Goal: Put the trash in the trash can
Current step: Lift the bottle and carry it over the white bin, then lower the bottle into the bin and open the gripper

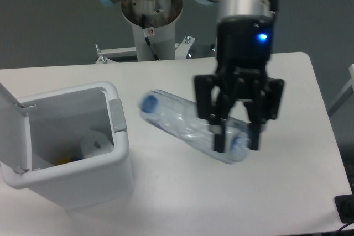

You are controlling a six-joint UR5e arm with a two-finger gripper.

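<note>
The crushed clear plastic bottle (pixel 182 125) with a bluish cap is held slanted above the white table, cap toward the bin. My gripper (pixel 237 139) is over the bottle's right, lower end. Its jaws are partly open around the bottle, with one finger in front of the bottle body and the other at the bottle's end. They hold the bottle. The white trash can (pixel 119 136) stands at the front left with its lid flipped open to the left. The crumpled white wrapper (pixel 94 145) lies inside it, partly hidden by the bin wall.
The arm's base column (pixel 150 20) stands at the back centre of the table (pixel 166 192). The bin's open lid (pixel 11 125) sticks up at the far left. A small yellow item (pixel 63 160) shows inside the bin. A dark object (pixel 345 208) sits off the table's front right corner.
</note>
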